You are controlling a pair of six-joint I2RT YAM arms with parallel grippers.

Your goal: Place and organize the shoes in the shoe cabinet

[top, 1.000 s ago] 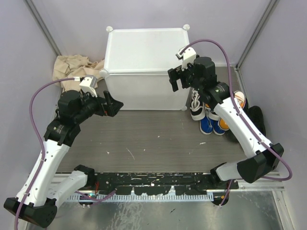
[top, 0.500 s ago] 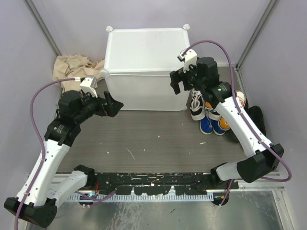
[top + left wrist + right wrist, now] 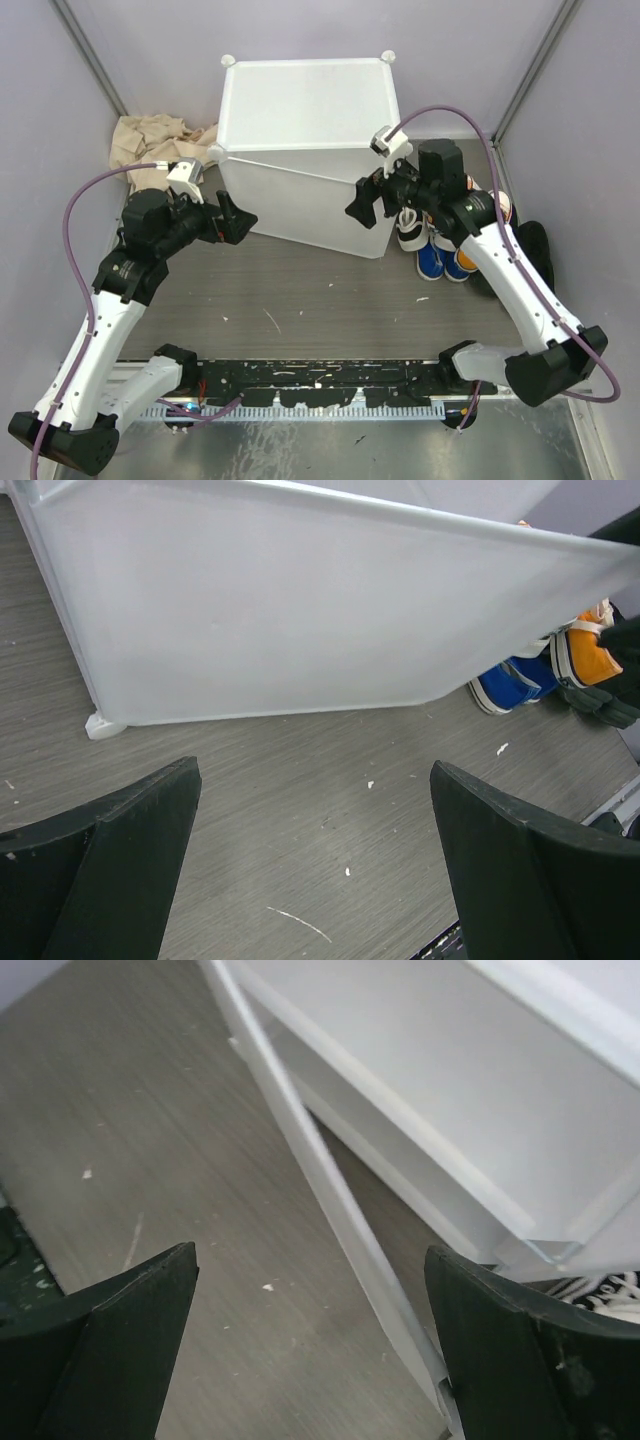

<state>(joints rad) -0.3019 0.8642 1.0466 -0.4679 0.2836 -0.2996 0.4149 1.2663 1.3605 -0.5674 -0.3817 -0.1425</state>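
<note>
At the right front corner of the shoe cabinet (image 3: 300, 100), the door panel (image 3: 310, 205) stands ajar beside the spread right end effector (image 3: 368, 200) — left end effector (image 3: 236, 217) likewise spread, empty — while the shoes (image 3: 436, 250) sit on the surface (image 3: 300, 290) to its right, none yet shelved.

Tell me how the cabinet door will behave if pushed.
Likely light and a bit floppy: the door panel looks thin and translucent. Standing ajar, hinged at its left, it should swing freely. The shoe cabinet itself might slide on the smooth table.
</note>
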